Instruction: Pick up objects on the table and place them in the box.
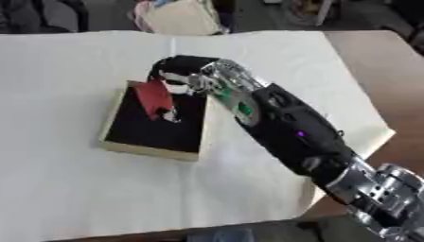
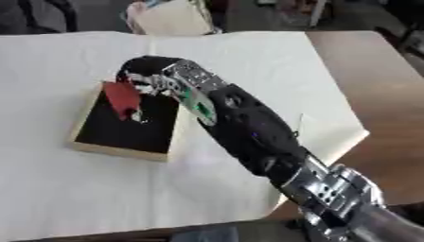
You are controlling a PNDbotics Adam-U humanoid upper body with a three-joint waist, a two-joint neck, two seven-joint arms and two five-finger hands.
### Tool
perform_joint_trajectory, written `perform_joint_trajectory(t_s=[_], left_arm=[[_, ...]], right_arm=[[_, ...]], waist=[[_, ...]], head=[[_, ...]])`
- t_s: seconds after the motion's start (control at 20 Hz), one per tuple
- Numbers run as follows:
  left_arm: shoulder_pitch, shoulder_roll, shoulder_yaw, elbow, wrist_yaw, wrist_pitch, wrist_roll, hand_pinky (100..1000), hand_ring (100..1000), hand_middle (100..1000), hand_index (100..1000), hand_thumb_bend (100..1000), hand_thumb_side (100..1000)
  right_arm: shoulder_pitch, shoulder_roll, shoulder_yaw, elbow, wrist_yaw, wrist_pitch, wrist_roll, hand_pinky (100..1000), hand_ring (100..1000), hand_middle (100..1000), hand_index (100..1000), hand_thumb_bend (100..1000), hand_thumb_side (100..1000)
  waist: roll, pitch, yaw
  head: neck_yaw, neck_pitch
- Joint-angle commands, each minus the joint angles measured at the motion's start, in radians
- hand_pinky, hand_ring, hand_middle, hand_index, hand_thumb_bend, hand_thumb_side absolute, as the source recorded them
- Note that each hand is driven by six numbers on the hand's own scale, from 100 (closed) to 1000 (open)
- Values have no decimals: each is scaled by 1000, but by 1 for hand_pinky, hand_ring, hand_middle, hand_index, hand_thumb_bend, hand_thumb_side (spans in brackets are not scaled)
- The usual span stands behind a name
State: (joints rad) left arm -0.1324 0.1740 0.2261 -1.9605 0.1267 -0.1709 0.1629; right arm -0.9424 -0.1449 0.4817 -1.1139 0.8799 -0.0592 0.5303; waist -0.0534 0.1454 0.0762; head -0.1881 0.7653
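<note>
The right hand, glossy black with silver joints, has its fingers curled round a red object above the shallow, wood-rimmed, dark-lined box on the white-covered surface.

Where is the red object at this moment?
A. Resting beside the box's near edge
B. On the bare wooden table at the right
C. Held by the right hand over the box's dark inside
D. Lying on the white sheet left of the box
C: the right hand has its fingers curled around the red object, which hangs over the dark inside of the box; the left hand is out of view.
</note>
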Motion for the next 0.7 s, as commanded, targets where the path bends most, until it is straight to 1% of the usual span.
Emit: perform_joint_trajectory(t_s=[0.05,0.15,0.35,0.45,0.7], left_arm=[[-8,13,0,-12,-3,-1,-2,820,517,591,799,212,469],[-8,12,-2,-12,-2,0,-3,820,516,591,799,212,470],[-6,12,0,-11,-3,0,-3,820,517,591,799,212,469],[-7,13,0,-12,-3,0,-2,820,517,591,799,212,470],[-6,12,2,-12,-4,1,0,820,518,592,799,212,470]], right_arm=[[-13,-3,-4,-2,4,-7,4,792,857,828,790,210,309],[-10,0,-4,4,12,-11,7,796,860,833,846,289,335],[-4,3,-8,14,24,-20,15,797,862,837,921,459,362],[-2,3,-13,17,26,-21,17,796,862,836,939,501,363],[-1,-18,-34,-8,16,-5,-2,791,859,831,945,490,389]], waist=[[4,-18,-2],[3,-19,-3],[2,-21,-4],[1,-21,-6],[-3,-20,-8]], head=[[-4,5],[-4,5],[-4,5],[-3,5],[2,5]])
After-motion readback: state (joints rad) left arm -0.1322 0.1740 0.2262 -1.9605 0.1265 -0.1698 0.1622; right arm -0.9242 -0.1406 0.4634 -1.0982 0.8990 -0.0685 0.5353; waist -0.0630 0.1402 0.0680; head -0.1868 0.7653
